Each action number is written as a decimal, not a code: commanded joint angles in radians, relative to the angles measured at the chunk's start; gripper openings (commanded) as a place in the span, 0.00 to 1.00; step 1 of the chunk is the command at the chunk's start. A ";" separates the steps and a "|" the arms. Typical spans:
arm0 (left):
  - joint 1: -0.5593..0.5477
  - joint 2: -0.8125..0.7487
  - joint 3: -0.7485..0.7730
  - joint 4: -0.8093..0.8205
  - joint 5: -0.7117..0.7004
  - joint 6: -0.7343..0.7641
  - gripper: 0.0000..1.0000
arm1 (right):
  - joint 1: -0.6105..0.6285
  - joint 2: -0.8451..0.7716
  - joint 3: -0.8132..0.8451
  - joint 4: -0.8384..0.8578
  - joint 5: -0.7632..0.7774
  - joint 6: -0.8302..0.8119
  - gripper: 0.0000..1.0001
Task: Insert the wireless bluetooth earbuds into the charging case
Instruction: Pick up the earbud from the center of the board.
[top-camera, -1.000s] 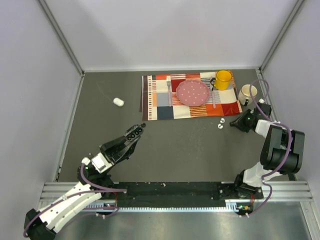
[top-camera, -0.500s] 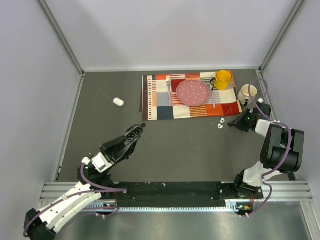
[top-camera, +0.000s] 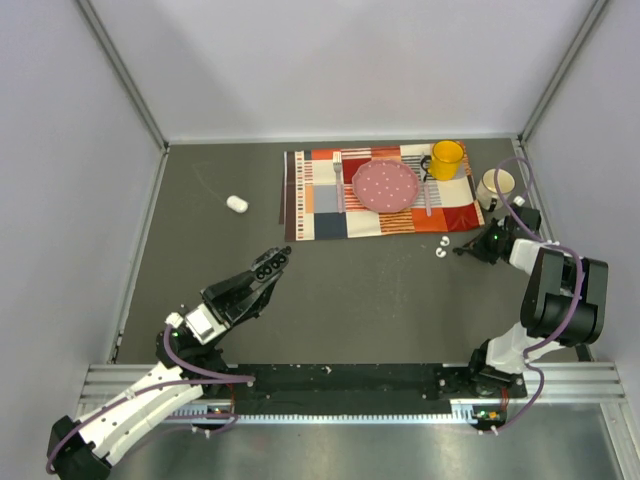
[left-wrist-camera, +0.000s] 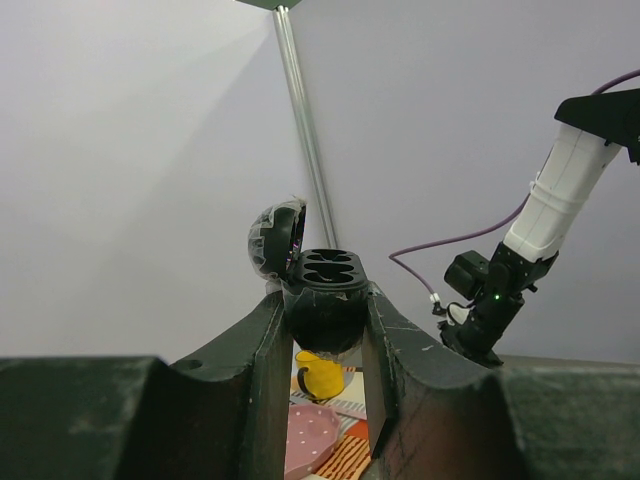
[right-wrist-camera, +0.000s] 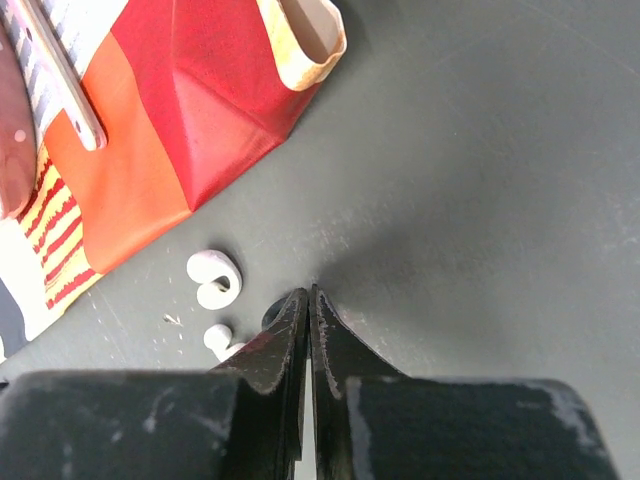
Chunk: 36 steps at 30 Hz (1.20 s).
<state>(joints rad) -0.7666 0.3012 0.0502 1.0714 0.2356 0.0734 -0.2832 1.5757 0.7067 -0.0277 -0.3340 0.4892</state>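
Note:
My left gripper (left-wrist-camera: 325, 345) is shut on the black charging case (left-wrist-camera: 323, 297) and holds it up with its lid open; empty sockets show on top. It also shows in the top view (top-camera: 270, 263). Two white earbuds (right-wrist-camera: 214, 277) (right-wrist-camera: 217, 336) lie on the grey table just left of my right gripper (right-wrist-camera: 308, 292), which is shut with its tips down at the table. A small dark rounded thing (right-wrist-camera: 270, 313), maybe the black earbud, sits against the left finger, mostly hidden. In the top view the white earbuds (top-camera: 441, 247) lie just left of the right gripper (top-camera: 462, 249).
A checked placemat (top-camera: 320, 215) at the back holds a pink plate (top-camera: 386, 186), a fork and a spoon, with a yellow mug (top-camera: 446, 158). A white mug (top-camera: 494, 185) stands behind the right gripper. A white oval pod (top-camera: 236, 204) lies at the far left.
My right gripper has edged a little to the left, toward the white earbuds. The left arm and the case have not moved.

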 joint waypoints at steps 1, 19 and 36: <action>0.003 -0.004 -0.089 0.032 -0.018 -0.006 0.00 | 0.009 -0.034 -0.026 -0.006 0.004 0.020 0.00; 0.004 0.024 -0.099 0.071 -0.012 -0.032 0.00 | 0.111 -0.419 -0.251 -0.038 0.101 0.158 0.00; 0.003 -0.043 -0.102 0.015 -0.019 -0.032 0.00 | 0.052 -0.323 -0.109 -0.101 0.196 0.075 0.24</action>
<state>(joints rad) -0.7666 0.2848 0.0502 1.0893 0.2329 0.0471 -0.1822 1.1912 0.5098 -0.1345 -0.1574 0.6094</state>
